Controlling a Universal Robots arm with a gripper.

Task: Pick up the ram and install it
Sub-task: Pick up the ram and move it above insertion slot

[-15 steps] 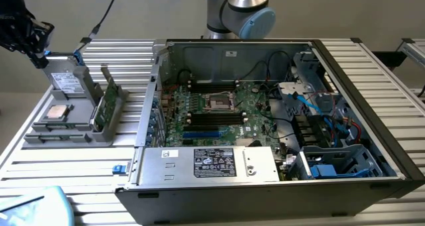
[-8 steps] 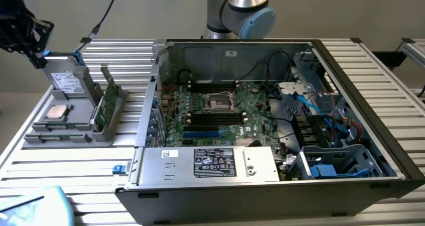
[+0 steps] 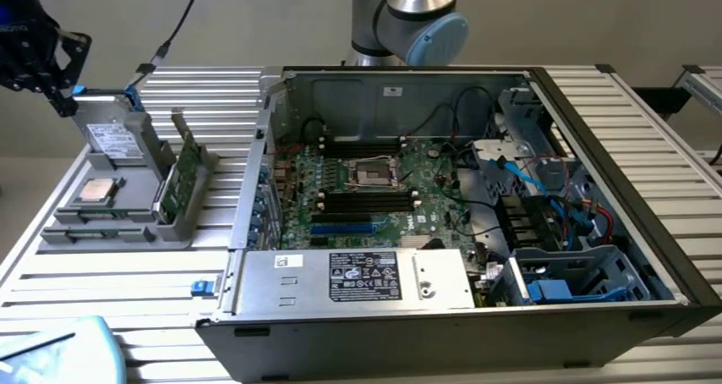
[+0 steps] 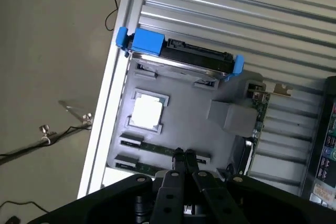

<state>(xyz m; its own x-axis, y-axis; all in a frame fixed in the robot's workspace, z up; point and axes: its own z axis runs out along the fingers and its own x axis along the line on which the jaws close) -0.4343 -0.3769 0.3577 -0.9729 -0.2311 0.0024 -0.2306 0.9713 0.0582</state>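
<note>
- Wrist view looking down on the ram, standing on edge in a long slot of the gray tray, not yet lifted.
- Looking long, thin and dark green, with hard flat sides and a narrow edge.
- Hanging above that tray, the gripper, with black fingers pressed close together and holding nothing.
- Seeming to be at the reaching step, with picking up not yet done and installing not yet begun.
- Probably calling for opening the fingers a little, lining up across the thin stick, and squeezing softly on the flat sides.
- Sharing the same tray: a square silver chip, flat and shiny; a green card standing on edge; a boxy drive with bright blue plastic ends.
- Resting on a table made of long ridged metal slats.
- Sitting toward the exterior view's right, the open computer case of gray sheet metal, holding a green board with long black slots and curling wires.
</note>
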